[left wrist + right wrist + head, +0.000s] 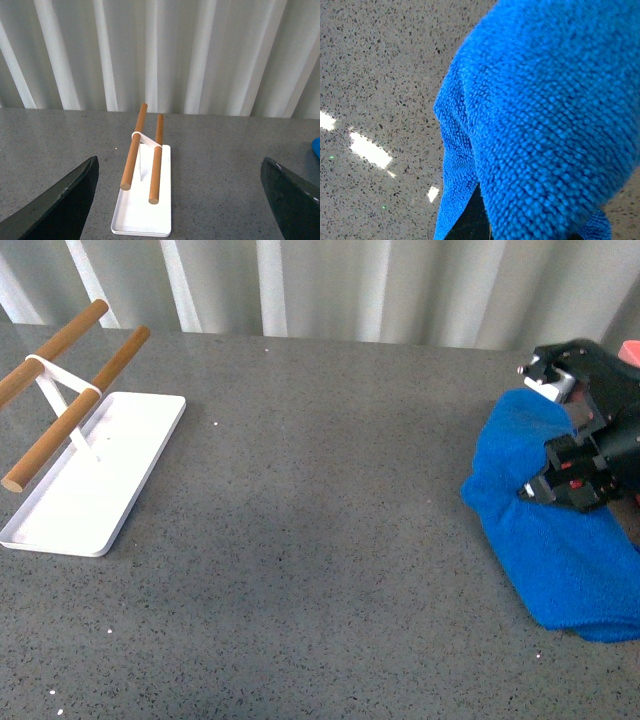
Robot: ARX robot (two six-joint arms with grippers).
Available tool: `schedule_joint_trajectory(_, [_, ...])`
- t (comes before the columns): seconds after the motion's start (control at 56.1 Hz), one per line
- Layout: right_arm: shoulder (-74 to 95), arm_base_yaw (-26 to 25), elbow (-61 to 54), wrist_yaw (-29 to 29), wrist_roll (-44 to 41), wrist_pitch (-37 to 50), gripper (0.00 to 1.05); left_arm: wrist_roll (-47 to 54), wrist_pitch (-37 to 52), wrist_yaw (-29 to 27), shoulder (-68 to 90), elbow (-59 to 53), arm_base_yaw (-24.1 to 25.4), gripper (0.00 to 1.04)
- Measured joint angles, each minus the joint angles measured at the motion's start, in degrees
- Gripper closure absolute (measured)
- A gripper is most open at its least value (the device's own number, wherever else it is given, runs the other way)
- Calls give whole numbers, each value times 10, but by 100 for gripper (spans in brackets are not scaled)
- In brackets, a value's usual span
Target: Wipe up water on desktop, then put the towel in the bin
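The speckled grey counter (320, 540) fills the lower part of the front view. At its lower right edge lies the blue towel (560, 560), bunched into a thick heap that runs out of frame on the right. The black right end effector (560, 475) sits down in the upper part of that heap, with cloth humped up around it. Its fingers are closed on the towel and hold it. The right wrist view shows only ribbed blue folds close to the lens, with bare counter at its left.

In the left wrist view the left end effector (179, 160) is spread wide. Its two dark fingers (60, 200) stand at the bottom corners with nothing between them.

Further back, at the left of the front view, a flat white tray (70, 510) carries two wooden rods (75, 408). A sliver of the salmon-pink bin (630, 350) shows at the upper right edge, beyond the towel. A pale corrugated wall (350, 285) closes the top.
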Motion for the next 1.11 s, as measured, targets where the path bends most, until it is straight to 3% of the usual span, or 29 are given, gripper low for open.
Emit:
schedule_joint_trajectory(0.499, [-63, -34, 198, 60, -35, -81, 101, 0, 0, 0, 0, 0, 0, 7])
schedule_joint_trajectory(0.749, [-90, -150, 314, 53, -34, -139, 101, 0, 0, 0, 0, 0, 0, 7])
schedule_joint_trajectory(0.945, [-78, -253, 314, 30, -28, -153, 101, 0, 0, 0, 0, 0, 0, 7])
schedule_joint_trajectory(1.105, [-52, -291, 284, 35, -28, -148, 101, 0, 0, 0, 0, 0, 0, 7])
